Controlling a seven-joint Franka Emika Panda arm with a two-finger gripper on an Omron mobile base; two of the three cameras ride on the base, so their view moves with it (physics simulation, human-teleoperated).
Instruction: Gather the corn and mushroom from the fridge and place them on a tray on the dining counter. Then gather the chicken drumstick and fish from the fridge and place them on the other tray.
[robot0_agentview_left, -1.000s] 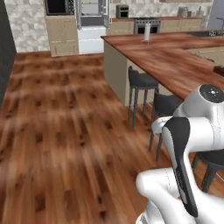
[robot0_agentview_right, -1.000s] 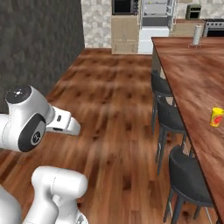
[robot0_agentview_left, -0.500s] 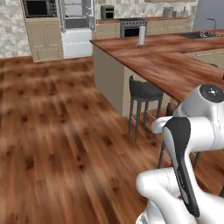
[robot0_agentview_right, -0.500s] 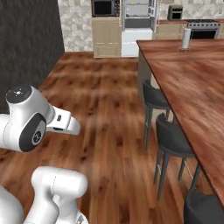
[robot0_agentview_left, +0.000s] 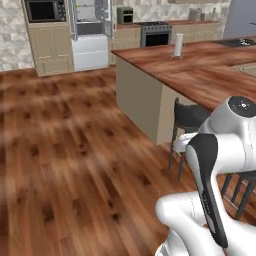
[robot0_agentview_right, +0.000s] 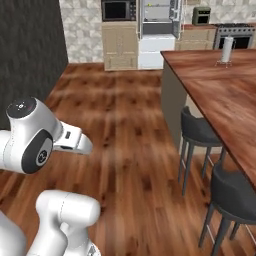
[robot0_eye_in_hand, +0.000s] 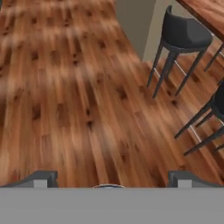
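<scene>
Left base view checked first: wood floor (robot0_agentview_left: 65, 150) spread wide across the room, with the fridge (robot0_agentview_left: 90, 35) standing at the far wall, doors swung open, beside a built-in microwave (robot0_agentview_left: 45, 10). Judged left open so the food inside could be reached without a further step. Corn, mushroom, drumstick and fish not made out at that range; presumed on the fridge shelves, unconfirmed. No tray made out on the visible part of the dining surface (robot0_agentview_left: 200, 75); only a white cylinder (robot0_agentview_left: 178, 45), likely a paper-towel roll, noted near its far end. Stove (robot0_agentview_left: 157, 32) noted at the back wall, to the right of the fridge.

Right base view agreed: fridge (robot0_agentview_right: 159, 30) far ahead, dining surface (robot0_agentview_right: 220, 85) running down the right side, dark stools (robot0_agentview_right: 200, 132) tucked under its edge, out of the lane.

Arm carried folded close to the base, judged a travel posture while the base covers ground.

Hand view showed the claw (robot0_eye_in_hand: 109, 177) with fingertips (robot0_eye_in_hand: 41, 178) set at the widest spread, nothing between them, pointed down at bare floor with a stool (robot0_eye_in_hand: 183, 35) off to one side. Fridge well apart from the claw, across most of the room; task judged at its approach stage, nothing gathered.
</scene>
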